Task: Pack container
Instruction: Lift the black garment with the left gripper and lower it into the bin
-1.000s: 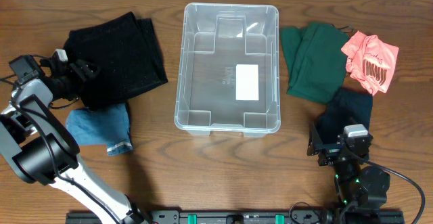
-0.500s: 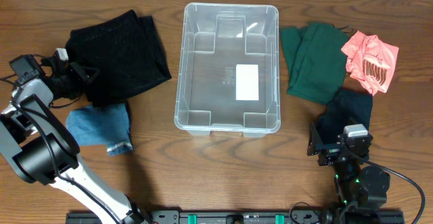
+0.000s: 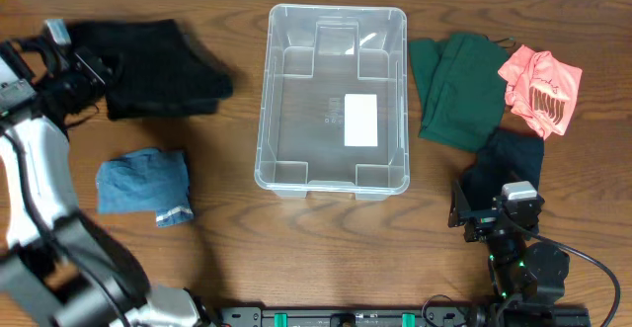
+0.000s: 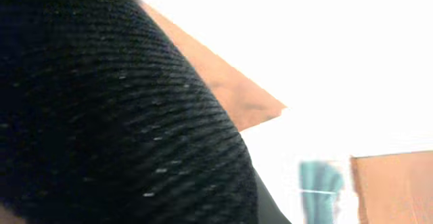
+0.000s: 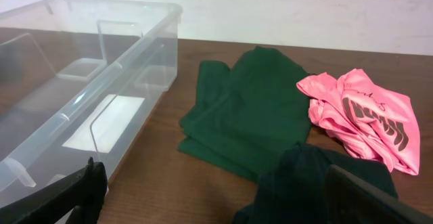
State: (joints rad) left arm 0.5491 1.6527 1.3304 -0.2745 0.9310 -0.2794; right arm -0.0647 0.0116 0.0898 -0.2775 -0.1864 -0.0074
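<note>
The clear plastic container (image 3: 268, 90) stands empty in the middle of the table, a white label on its base; its rim (image 5: 115, 6) also shows in the right wrist view. My left gripper (image 3: 97, 70) is at the far left, shut on the edge of a black knit garment (image 3: 158, 65), which hangs bunched from it. That black fabric (image 4: 101, 116) covers the left half of the left wrist view and hides the fingers. My right gripper (image 5: 223, 207) rests open at the front right, just short of a dark garment (image 5: 304, 183).
A green garment (image 3: 456, 90) and a pink shirt (image 3: 540, 88) lie right of the container, with the dark garment (image 3: 506, 161) in front of them. A folded piece of blue denim (image 3: 146, 184) lies at the front left.
My left gripper shut on the black garment and pulled it up and towards the back left, off the denim. The right arm has not moved.
</note>
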